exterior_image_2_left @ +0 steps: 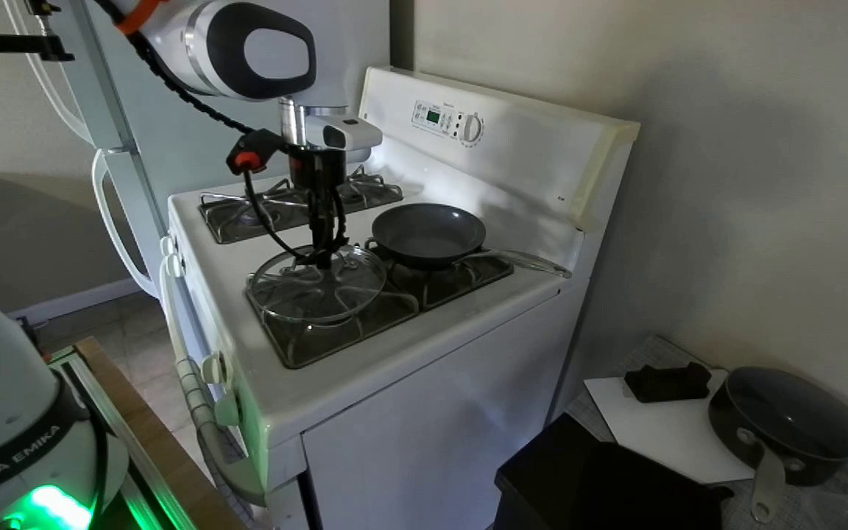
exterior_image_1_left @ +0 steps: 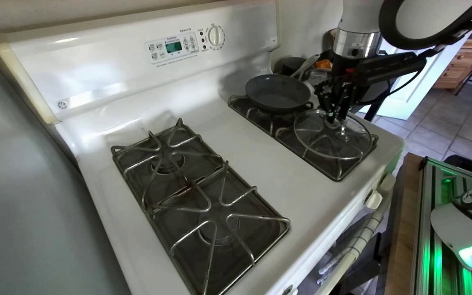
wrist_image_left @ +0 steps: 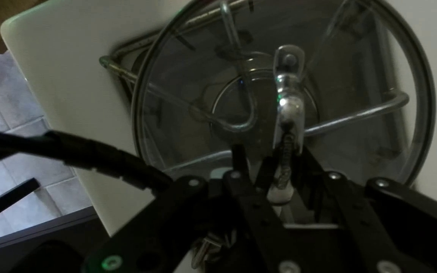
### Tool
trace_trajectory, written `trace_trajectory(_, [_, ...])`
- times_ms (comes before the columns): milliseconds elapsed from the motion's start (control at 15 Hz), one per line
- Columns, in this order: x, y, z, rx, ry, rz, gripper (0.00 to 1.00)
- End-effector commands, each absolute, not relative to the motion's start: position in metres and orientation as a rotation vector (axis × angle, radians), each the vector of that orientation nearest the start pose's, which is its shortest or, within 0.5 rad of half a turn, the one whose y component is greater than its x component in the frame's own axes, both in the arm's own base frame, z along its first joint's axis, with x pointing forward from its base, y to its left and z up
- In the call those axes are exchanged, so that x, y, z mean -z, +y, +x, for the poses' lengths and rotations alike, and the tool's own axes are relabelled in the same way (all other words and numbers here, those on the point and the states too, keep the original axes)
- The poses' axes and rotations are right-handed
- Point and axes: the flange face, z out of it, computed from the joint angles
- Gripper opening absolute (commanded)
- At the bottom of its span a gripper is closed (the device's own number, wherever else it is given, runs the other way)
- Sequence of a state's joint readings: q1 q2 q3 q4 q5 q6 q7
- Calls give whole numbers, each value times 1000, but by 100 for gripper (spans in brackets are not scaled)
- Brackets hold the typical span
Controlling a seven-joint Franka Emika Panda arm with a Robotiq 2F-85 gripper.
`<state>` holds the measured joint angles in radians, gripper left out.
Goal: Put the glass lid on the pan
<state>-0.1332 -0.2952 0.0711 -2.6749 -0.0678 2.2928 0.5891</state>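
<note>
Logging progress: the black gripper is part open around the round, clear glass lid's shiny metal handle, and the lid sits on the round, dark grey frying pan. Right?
The clear glass lid isn't on the dark grey frying pan; both exterior views show it over the neighbouring grey metal burner grate. The black gripper is still part open around the lid's handle.

Around the stove I can make out from my end a fridge on one side, a saucepan on the counter on the other, and a towel draped at the front.

Free room above the pan, stove backguard just behind
</note>
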Motion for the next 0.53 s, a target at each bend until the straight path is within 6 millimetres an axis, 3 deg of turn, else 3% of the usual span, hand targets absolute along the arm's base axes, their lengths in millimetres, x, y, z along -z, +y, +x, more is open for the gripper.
trace_trajectory(0, [-316, -22, 399, -117, 984, -3068, 38])
trace_trajectory(67, [-315, -21, 400, -122, 981, -3069, 40])
trace_trajectory(133, [-314, -19, 400, -127, 977, -3070, 28])
trace_trajectory(200, [-313, -18, 401, -131, 973, -3071, 23])
trace_trajectory(267, [-313, -17, 402, -133, 969, -3072, 5])
trace_trajectory(333, [-312, -16, 402, -133, 967, -3072, 1])
trace_trajectory(467, [-312, -16, 404, -128, 963, -3072, 1])
